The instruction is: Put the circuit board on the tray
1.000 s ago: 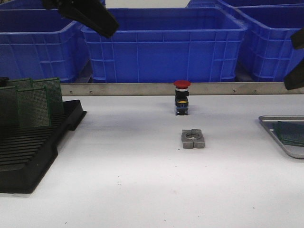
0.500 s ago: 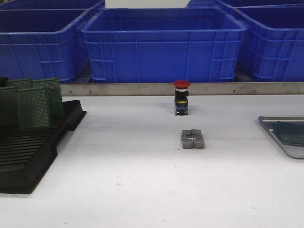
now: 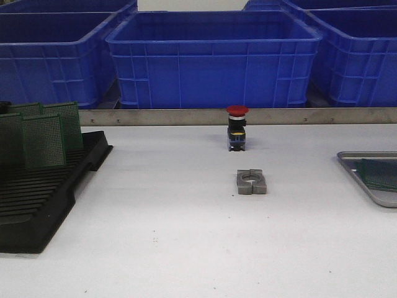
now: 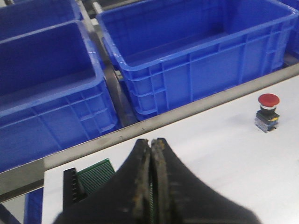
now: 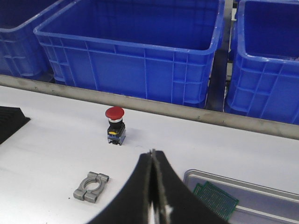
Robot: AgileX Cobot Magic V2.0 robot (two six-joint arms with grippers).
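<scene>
Front view: no arm was in frame. Green perforated circuit boards (image 3: 43, 133) stood upright in the black slotted rack (image 3: 37, 198) at the left of the table (image 3: 186, 248). One green board (image 3: 379, 174) lay flat in the metal tray (image 3: 360, 183) at the right edge. A red-capped push button (image 3: 237, 127) and a grey split clamp (image 3: 252, 182) sat mid-table, blue bins (image 3: 214, 59) behind.

Left wrist view: left pincer (image 4: 151, 154) clenched, fingers pressed together on nothing; a racked board's corner (image 4: 96, 173) showed just beyond it.

Right wrist view: right pincer (image 5: 152, 161) likewise clenched and empty, above the tray (image 5: 243, 191) holding the flat board (image 5: 216, 198).

Judgement: the boards look thin, light, rigid, and brittle at the edges. Best pinched across the top edge of a racked board and lifted straight out of the slot, with moderate squeeze.
</scene>
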